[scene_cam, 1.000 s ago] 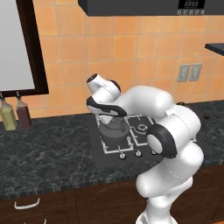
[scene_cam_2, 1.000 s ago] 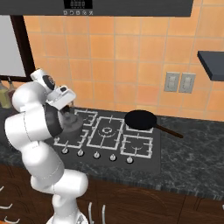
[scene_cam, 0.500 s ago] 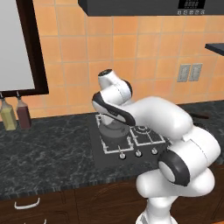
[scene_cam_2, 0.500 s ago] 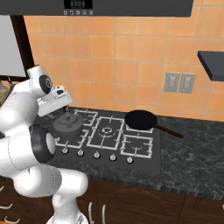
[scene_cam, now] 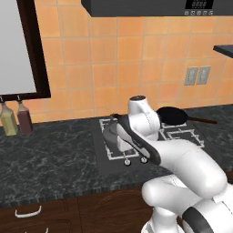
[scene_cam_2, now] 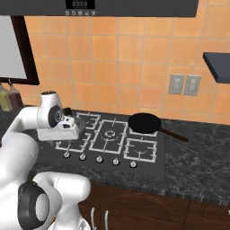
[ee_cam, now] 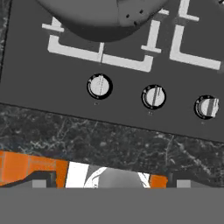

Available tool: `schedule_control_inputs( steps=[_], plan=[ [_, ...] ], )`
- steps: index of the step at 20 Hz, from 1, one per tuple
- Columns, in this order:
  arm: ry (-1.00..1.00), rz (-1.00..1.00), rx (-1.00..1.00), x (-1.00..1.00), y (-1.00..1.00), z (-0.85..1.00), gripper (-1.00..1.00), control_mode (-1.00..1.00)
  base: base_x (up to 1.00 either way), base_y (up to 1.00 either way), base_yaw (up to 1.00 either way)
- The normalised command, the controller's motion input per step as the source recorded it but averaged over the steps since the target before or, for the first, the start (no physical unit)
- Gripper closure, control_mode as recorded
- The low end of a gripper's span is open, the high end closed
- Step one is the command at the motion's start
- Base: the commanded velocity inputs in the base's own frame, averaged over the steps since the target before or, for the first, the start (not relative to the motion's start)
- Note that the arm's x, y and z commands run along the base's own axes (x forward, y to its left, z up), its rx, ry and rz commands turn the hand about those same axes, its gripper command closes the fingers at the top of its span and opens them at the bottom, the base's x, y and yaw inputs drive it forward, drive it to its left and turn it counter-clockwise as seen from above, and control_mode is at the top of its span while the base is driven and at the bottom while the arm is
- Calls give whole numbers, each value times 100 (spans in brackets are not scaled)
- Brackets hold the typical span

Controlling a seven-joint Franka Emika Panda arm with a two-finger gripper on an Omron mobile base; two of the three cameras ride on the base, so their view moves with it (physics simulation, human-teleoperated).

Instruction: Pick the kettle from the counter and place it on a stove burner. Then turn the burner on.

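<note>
My gripper (scene_cam_2: 67, 134) hangs low over the front-left part of the cooktop (scene_cam_2: 148, 164), its jaws spread wide and holding nothing. From the camera on my hand I look down on a row of three round silver knobs: the left knob (ee_cam: 99, 86), the middle knob (ee_cam: 153, 96) and the right knob (ee_cam: 206, 107), all set in the black panel just behind the marbled edge of the counter (ee_cam: 109, 142). None of them touches my fingers.

Just beyond the knobs sits the kettle (ee_cam: 103, 17), its dark rounded belly resting on the light-grey bars of the stove burner (ee_cam: 103, 54). In the left base view the kettle (scene_cam: 111, 136) shows at the front-left burner, partly hidden by my forearm, with its arched black handle rising beside my wrist. My hand is close to it but apart from it.

Farther out, the frying pan (scene_cam_2: 144, 122) lies on the rear right grate, its long handle pointing right over the counter (scene_cam_2: 197, 148). The burner with concentric rings (scene_cam_2: 109, 134) sits in the middle of the cooktop. Two bottles (scene_cam: 16, 120) stand at the far left of the counter against the orange tiled wall (scene_cam: 136, 59), below a dark-framed window (scene_cam: 27, 54). A double outlet plate (scene_cam_2: 185, 84) is fixed on the wall to the right.
</note>
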Motion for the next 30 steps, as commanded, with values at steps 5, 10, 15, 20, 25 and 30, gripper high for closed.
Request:
schedule_control_inputs(
  steps=[5,10,15,20,25,30],
  plan=[
    [-6,-17,6,23,20,-53,-100,-100,0,0,0],
    [-8,-2,0,25,3,-12,-100,-100,0,0,0],
    [-10,0,0,9,4,-14,-100,-100,0,0,0],
    [-5,-3,0,15,22,-22,-100,-100,0,0,0],
    [-3,0,0,9,2,-22,-100,-100,0,0,0],
    [0,0,0,10,0,-22,-100,-100,0,0,0]
  ],
)
